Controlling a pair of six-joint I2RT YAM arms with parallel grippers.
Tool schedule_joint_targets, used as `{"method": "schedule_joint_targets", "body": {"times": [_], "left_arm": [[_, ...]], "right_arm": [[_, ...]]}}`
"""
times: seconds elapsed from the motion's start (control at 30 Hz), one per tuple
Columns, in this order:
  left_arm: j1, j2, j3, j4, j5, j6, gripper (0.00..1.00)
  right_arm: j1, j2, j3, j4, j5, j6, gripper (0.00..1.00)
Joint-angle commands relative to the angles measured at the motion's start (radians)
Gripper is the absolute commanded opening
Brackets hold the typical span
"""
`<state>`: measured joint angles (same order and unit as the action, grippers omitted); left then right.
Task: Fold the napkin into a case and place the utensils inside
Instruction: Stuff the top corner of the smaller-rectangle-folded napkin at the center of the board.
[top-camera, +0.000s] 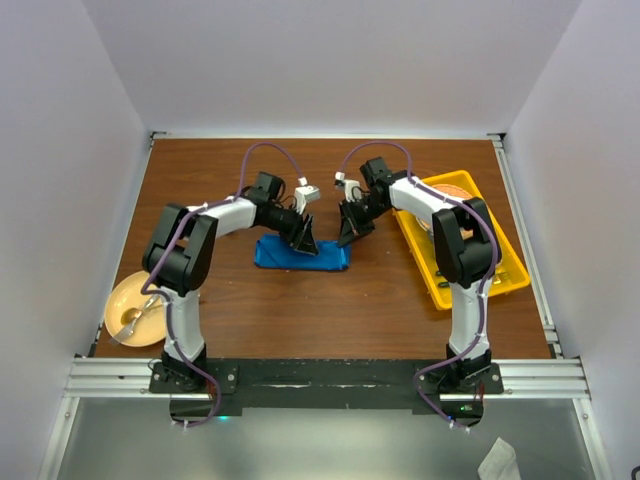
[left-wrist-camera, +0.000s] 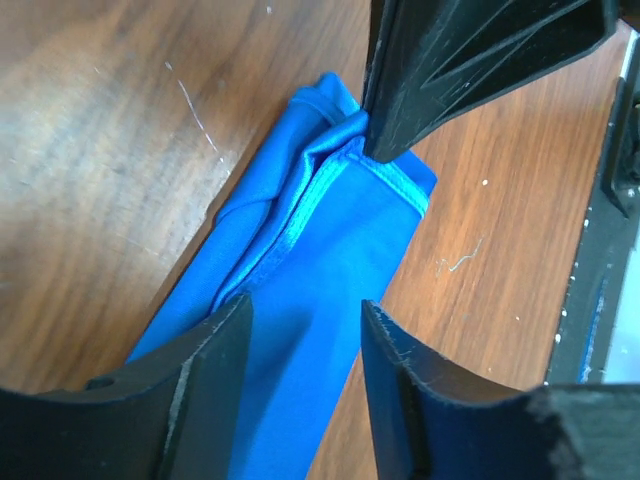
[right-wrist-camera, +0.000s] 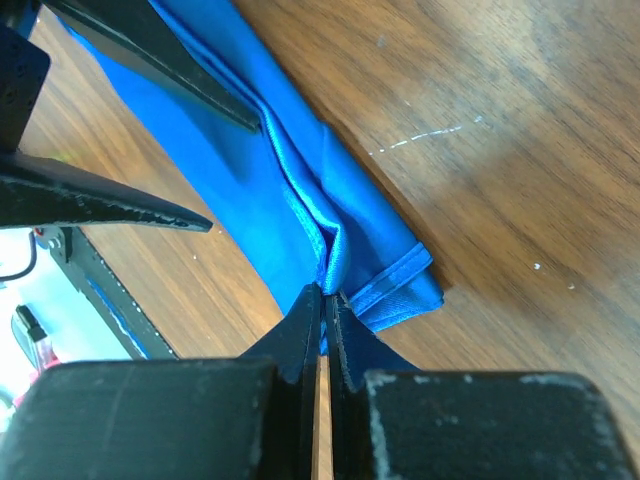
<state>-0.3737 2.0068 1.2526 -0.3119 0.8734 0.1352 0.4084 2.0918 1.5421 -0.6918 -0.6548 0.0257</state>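
Napkin (top-camera: 300, 257) is laid folded into a narrow strip at table (top-camera: 380, 310) centre. Its end fold is pinched by the closed right gripper (right-wrist-camera: 322, 295). Left gripper (left-wrist-camera: 305, 305) is held open over it. Spoon (top-camera: 130, 318) is seen in plate (top-camera: 118, 300); tray (top-camera: 438, 285) contents are mostly hidden.

My tabletop (top-camera: 380, 310) is brown wood with a clear grain and a few fine pale scratches. Near its middle lies the bright blue napkin (top-camera: 300, 257), folded into a narrow, flat packet running left to right, with a stitched hem showing at its right end. A yellow tray (top-camera: 510, 272) sits on my right side, slightly angled, reaching toward the far edge. A pale yellow plate (top-camera: 118, 300) rests at the near left edge.
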Motion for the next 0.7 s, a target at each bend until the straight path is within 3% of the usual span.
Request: {"method": "schedule_joint_targets", "body": {"times": [0.0, 0.27, 0.67], "left_arm": [[0.001, -0.083, -0.024, 0.111, -0.011, 0.046, 0.56], [-0.002, -0.103, -0.065, 0.227, 0.067, 0.164, 0.59], [-0.047, -0.046, -0.016, 0.217, 0.177, 0.357, 0.59]], "right_arm": [[0.004, -0.025, 0.0, 0.014, -0.054, -0.058, 0.0], [0.004, -0.055, -0.028, 0.037, -0.075, -0.082, 0.0], [0.001, -0.104, -0.069, 0.074, -0.118, -0.113, 0.0]]}}
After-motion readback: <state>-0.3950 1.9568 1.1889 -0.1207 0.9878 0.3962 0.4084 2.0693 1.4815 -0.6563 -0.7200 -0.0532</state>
